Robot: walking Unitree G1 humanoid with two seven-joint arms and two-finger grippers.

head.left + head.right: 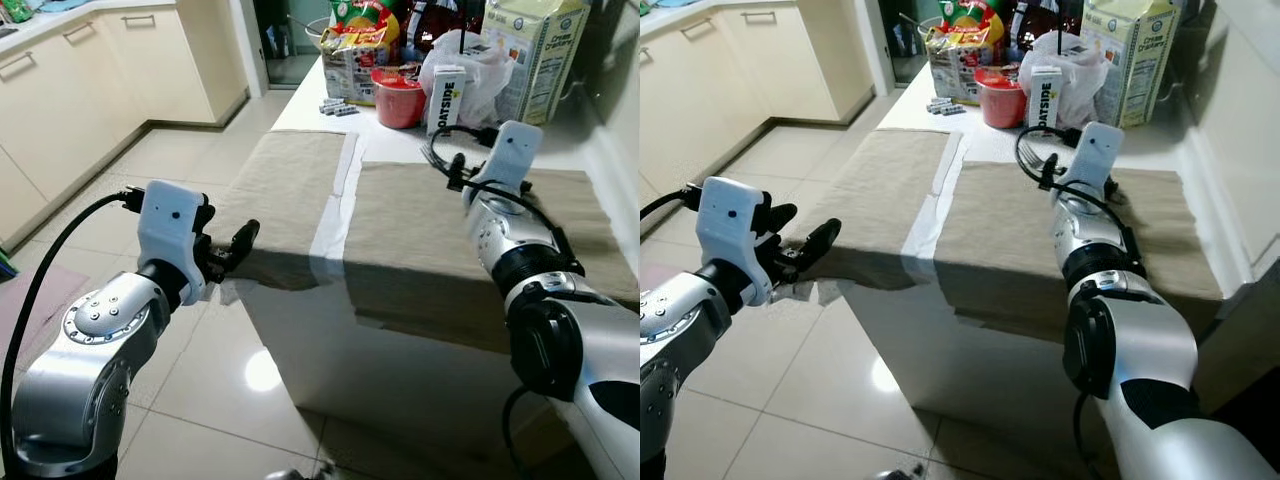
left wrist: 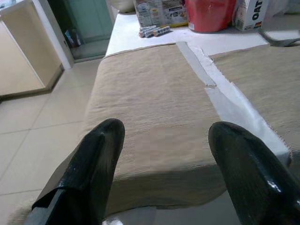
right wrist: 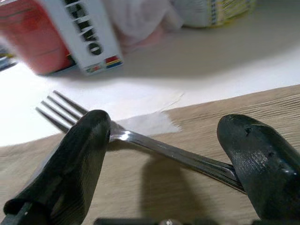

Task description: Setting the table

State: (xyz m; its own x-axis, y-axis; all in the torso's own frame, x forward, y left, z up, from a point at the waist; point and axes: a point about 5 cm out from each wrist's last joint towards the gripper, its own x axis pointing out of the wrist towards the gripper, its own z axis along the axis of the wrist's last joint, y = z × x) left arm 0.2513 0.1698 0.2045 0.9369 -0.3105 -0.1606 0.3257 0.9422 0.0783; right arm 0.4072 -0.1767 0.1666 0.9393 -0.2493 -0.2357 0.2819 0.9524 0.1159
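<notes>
Right wrist view showed my right gripper [image 3: 161, 164] spread around a fork [image 3: 140, 140] on the far mat [image 3: 262, 105]; left gripper [image 2: 161, 173] spread too.

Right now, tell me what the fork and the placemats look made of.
Fork: polished metal, probably steel, judging by its bright mirror-like glints. Left placemat and right placemat: coarse woven fabric, matte tan, perhaps linen or jute; the weave lines and a frayed pale edge show.

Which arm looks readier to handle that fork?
The right. Its pincer hangs open right over the fork on the far mat, while the left pincer hovers off the table's edge.
</notes>
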